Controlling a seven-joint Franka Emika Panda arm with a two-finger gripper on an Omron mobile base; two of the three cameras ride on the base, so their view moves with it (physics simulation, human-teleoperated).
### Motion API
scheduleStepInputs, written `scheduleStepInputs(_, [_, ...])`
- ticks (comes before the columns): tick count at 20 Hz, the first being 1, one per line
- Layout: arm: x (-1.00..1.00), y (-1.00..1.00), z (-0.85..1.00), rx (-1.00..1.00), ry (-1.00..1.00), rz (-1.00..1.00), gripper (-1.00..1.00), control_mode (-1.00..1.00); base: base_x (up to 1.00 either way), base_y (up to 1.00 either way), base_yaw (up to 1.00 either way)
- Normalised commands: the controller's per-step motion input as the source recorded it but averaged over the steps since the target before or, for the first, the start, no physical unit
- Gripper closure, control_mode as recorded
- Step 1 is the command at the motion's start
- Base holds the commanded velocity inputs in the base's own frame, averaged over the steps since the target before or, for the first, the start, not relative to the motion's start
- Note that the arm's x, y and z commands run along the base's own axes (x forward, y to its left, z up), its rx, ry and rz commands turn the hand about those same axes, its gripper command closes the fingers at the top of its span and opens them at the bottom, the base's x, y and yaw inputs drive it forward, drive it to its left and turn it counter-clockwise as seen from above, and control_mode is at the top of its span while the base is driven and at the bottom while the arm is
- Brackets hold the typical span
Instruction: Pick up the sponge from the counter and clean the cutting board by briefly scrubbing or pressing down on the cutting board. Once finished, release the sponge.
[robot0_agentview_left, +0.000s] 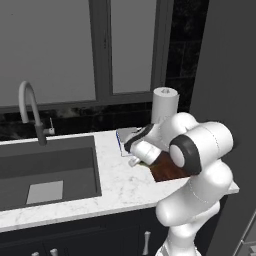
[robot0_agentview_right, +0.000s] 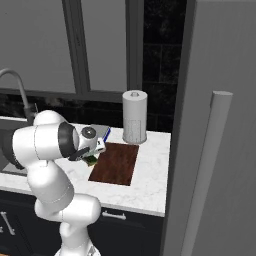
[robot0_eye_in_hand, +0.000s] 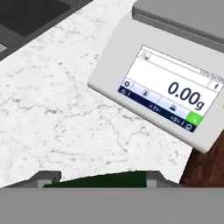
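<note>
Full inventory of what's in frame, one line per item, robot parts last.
sponge: 1, yellow-green with dark green layer, between the gripper fingers, at the cutting board's left edge
cutting board: 1, dark reddish-brown wood, flat on the counter right of the sink
counter: 1, white marble, over dark cabinets
kitchen scale: 1, grey and white, reads 0.00g, on the counter behind the board's left end
paper towel roll: 1, white, upright behind the board
sink: 1, dark grey basin, left of the counter
faucet: 1, curved, behind the sink
window: 1, grey panes, above the counter
gripper: 1, dark fingers, shut on the sponge
arm: 1, white with dark joints
</note>
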Motion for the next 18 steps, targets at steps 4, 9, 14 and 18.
scheduleStepInputs(4, [-0.12, 0.46, 0.00, 0.00, 0.09, 0.08, 1.00, -1.00, 0.00, 0.00, 0.00])
scheduleStepInputs(9, [0.00, 0.41, 0.00, 0.00, 0.01, 0.04, 1.00, -1.00, 0.00, 0.00, 0.00])
scheduleStepInputs(14, [0.00, 0.17, -0.12, 0.00, 0.00, 0.00, 1.00, -1.00, 0.00, 0.00, 0.00])
scheduleStepInputs(18, [-0.03, 0.09, -0.30, -0.02, 0.00, 0.00, 1.00, -1.00, 0.00, 0.00, 0.00])
